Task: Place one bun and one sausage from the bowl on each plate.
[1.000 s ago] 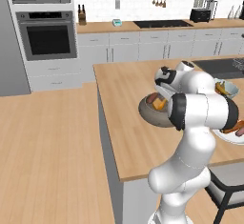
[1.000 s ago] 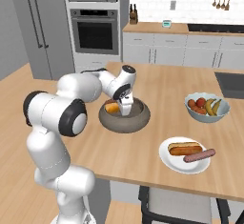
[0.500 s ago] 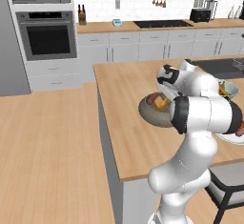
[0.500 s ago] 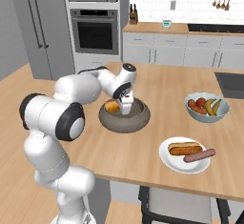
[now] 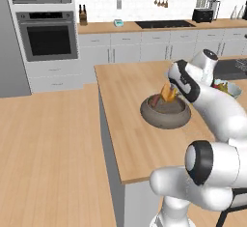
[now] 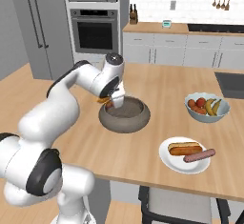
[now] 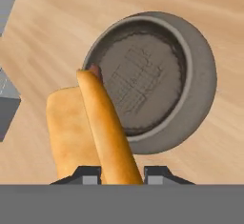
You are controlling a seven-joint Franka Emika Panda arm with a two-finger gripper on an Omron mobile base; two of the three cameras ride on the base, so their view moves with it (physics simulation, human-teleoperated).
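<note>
My gripper (image 7: 123,173) is shut on an orange-brown bun (image 7: 100,132), which hangs tilted just above the left edge of the dark grey-brown bowl (image 7: 200,75). A reddish tip shows at the bun's far end. The bowl's inside looks bare in the hand view. From the right base the gripper (image 6: 112,105) and bun (image 6: 105,101) sit over the bowl (image 6: 125,122); from the left base the bun (image 5: 167,94) is over the bowl (image 5: 164,117). A white plate (image 6: 167,158) at the counter's front right carries another bun (image 6: 183,148) and a sausage (image 6: 200,156).
A pale blue-grey fruit bowl (image 6: 207,107) stands on the counter to the right, behind the plate. The wooden island counter (image 6: 157,82) stretches behind the bowl, with a dark sink at its right edge. A stool stands below the front edge.
The jaws have shut on the bun, and the hand has lifted it a little from inside the bowl to just above its rim.
</note>
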